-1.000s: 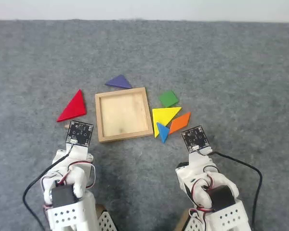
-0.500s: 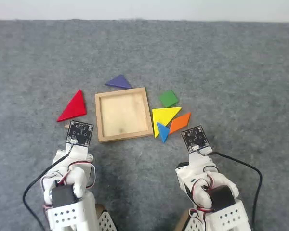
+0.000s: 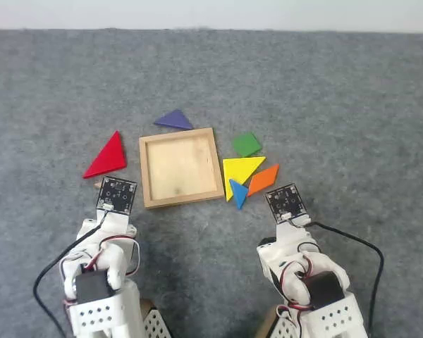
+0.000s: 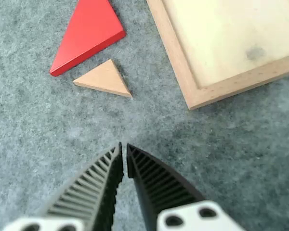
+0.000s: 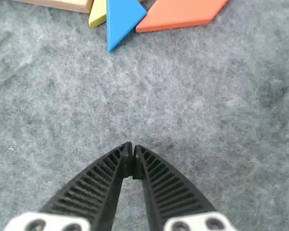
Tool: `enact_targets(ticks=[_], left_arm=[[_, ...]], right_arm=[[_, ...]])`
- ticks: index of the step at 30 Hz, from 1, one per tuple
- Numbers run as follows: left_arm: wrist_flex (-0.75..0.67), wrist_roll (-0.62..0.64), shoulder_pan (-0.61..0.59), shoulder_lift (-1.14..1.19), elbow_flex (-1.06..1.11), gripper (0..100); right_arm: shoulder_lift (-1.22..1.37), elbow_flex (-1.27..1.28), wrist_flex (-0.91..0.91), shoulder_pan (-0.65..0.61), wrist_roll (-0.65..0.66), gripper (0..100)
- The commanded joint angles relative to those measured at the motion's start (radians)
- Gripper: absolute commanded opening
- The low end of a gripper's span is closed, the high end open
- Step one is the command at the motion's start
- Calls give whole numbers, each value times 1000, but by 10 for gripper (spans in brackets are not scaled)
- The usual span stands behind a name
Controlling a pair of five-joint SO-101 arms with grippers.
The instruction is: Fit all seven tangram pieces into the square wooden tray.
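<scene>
The square wooden tray [image 3: 146, 197] lies mid-table with nothing in it; its corner [image 4: 192, 98] shows in the left wrist view. A red triangle [image 3: 108, 156] and a small tan triangle [image 4: 103, 79] lie to its left, a purple triangle [image 3: 174, 120] behind it. On its right lie a green square [image 3: 247, 144], a yellow triangle [image 3: 240, 169], a blue triangle [image 3: 237, 191] and an orange parallelogram [image 3: 263, 179]. My left gripper [image 4: 124, 149] is shut, hovering over the carpet just short of the tan triangle. My right gripper [image 5: 133, 148] is shut over bare carpet, short of the blue triangle [image 5: 120, 17].
Grey carpet [image 3: 324, 105] covers the table, with open room behind and to both sides of the pieces. Both arm bases stand at the near edge, the left arm [image 3: 102, 282] and the right arm [image 3: 307, 282], each with a cable.
</scene>
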Motion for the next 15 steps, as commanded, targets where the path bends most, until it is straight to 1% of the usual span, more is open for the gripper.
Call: enact_targets(ticks=[1,11,15], left_arm=[[8,15,0,-18,-13,14],[8,15,0,-18,-13,14],[8,15,0,-18,-13,14]], right_arm=[[-13,17,4,10,-2,8],[-13,17,4,10,-2,8],[-13,17,4,-10,-3,9]])
